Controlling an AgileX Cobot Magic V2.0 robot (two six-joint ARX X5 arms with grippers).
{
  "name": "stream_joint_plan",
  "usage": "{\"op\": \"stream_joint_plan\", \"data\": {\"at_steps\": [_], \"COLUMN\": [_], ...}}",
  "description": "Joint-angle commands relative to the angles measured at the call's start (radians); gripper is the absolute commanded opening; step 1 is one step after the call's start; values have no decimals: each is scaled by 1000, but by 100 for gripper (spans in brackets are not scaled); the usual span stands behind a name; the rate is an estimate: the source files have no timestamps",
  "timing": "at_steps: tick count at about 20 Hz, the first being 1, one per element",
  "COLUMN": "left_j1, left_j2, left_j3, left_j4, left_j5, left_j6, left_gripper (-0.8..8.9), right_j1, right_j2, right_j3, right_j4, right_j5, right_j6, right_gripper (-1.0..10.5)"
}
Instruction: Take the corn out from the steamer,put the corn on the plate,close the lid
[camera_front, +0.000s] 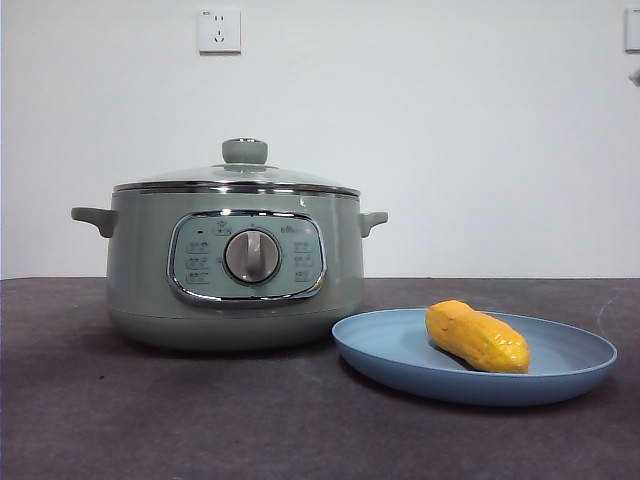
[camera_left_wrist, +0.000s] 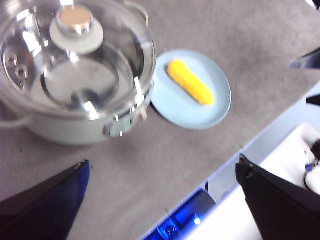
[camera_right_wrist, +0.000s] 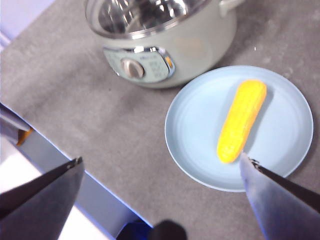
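The sage-green steamer (camera_front: 235, 270) stands at the left with its glass lid (camera_front: 240, 178) shut on top. The yellow corn (camera_front: 476, 337) lies on the light-blue plate (camera_front: 560, 375) to the steamer's right. The left wrist view shows the lid (camera_left_wrist: 75, 60), the corn (camera_left_wrist: 190, 81) and the plate (camera_left_wrist: 172, 107) from high above. My left gripper (camera_left_wrist: 162, 167) is open and empty, high above the table. The right wrist view shows the steamer (camera_right_wrist: 165, 40), the corn (camera_right_wrist: 242, 120) and the plate (camera_right_wrist: 195, 125). My right gripper (camera_right_wrist: 160, 162) is open and empty, high up, off to the right of the plate.
A dark grey table (camera_front: 150, 420) carries everything. A white wall with a socket (camera_front: 219, 30) stands behind. The table's front edge and the robot's base (camera_left_wrist: 190, 220) show in the left wrist view.
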Motion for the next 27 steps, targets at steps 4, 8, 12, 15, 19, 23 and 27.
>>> {"op": "stream_joint_plan", "data": {"at_steps": [4, 8, 12, 15, 19, 23, 27], "left_j1": [-3, -3, -3, -3, -3, -3, -3], "left_j2": [-2, -2, -2, -2, -1, -1, -1], "left_j3": [0, 0, 0, 0, 0, 0, 0], "left_j4": [-71, -79, -74, -71, -63, -60, -58], "left_j5": [1, 0, -3, -3, -5, -5, -5], "left_j6": [22, 25, 34, 33, 32, 32, 32], "left_gripper": [146, -8, -8, -3, -3, -3, -3], "right_j1": [2, 2, 2, 1, 1, 1, 1], "right_j2": [0, 0, 0, 0, 0, 0, 0], "right_j3": [-8, -8, -8, -8, -8, -8, -8], "right_j4": [-27, -39, -41, -41, -41, -41, -41], "right_j5": [-2, -2, 1, 2, 2, 3, 2], "right_j6": [-15, -15, -15, -14, -15, -15, -15], "right_gripper": [185, -11, -11, -9, 2, 2, 2]}}
